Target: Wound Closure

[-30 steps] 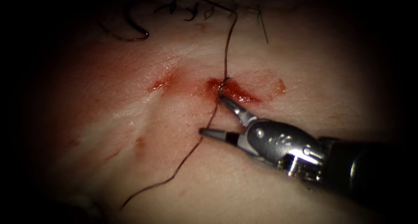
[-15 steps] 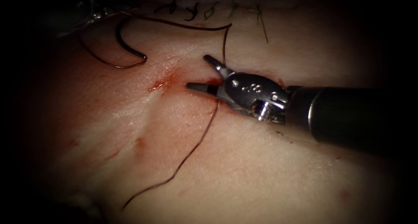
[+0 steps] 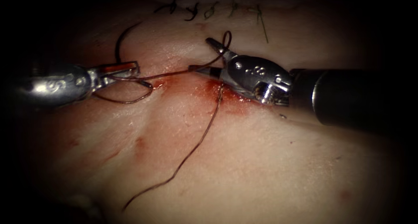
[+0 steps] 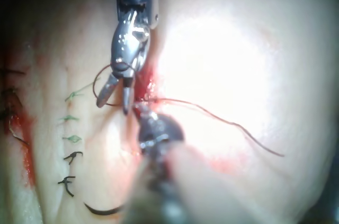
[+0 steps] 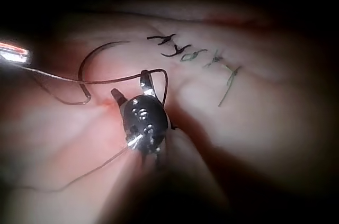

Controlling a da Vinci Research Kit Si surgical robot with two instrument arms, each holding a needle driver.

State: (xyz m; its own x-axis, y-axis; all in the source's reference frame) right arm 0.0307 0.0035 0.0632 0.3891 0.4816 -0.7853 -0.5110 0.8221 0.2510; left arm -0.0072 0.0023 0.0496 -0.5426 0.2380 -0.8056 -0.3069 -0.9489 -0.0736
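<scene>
Dark thread (image 3: 174, 73) in closed L gripper (image 3: 130, 70); R gripper (image 3: 201, 55) open, thread looped round, empty.

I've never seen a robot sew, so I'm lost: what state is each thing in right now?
Left tool: jaws shut on the thread.
Right tool: jaws open, thread looped across them.
Needle: unheld, lying on the tissue left of the cut.
Cut: wet with red fluid.
</scene>
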